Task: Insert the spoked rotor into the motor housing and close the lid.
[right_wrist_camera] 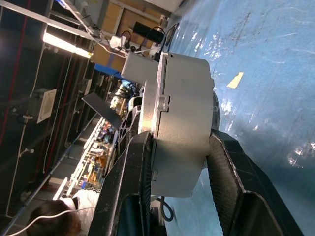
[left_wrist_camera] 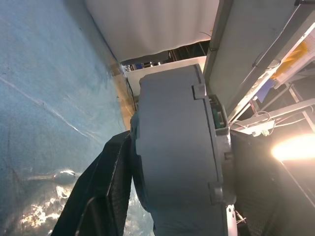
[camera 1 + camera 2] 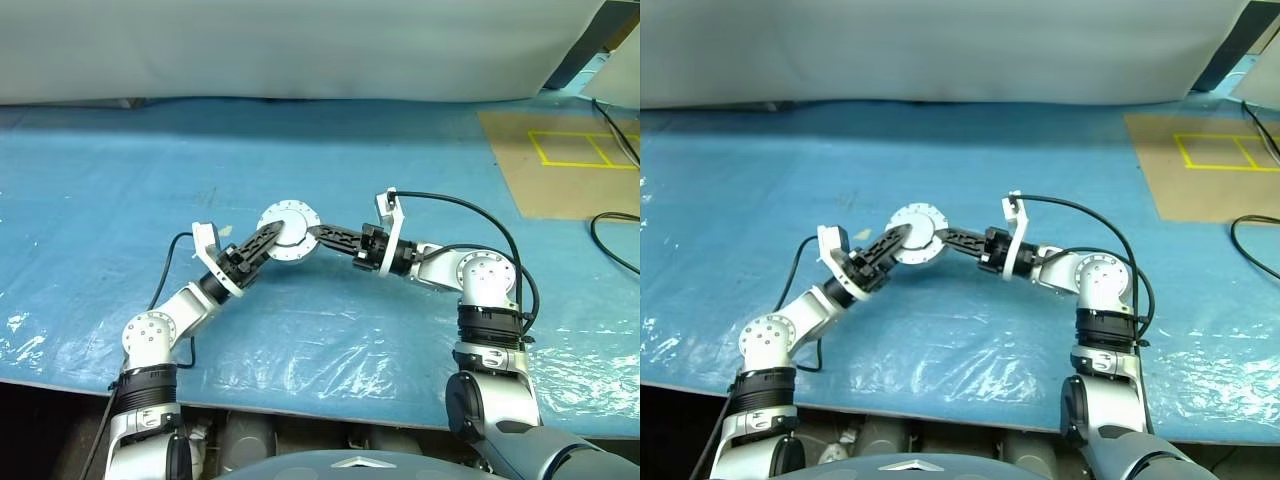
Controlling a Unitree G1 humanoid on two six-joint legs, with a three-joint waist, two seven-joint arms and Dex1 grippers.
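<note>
Motor housing (image 3: 288,232) held in air above middle of blue-covered worktop (image 3: 90,180), lid (image 2: 170,147) apparently shut. Right gripper (image 3: 318,233) pinches it across flat faces. Left gripper (image 3: 272,236) straddles opposite edge, jaws spread around it; contact hard to confirm. Rigid metal, likely hefty, smooth, slippery; best gripped across faces near rim.

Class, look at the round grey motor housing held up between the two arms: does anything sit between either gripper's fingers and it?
Nothing visible does. The right gripper clamps the motor housing directly across its thickness, fingers on its two flat faces. The left gripper is at its other side, one finger against the housing.
</note>
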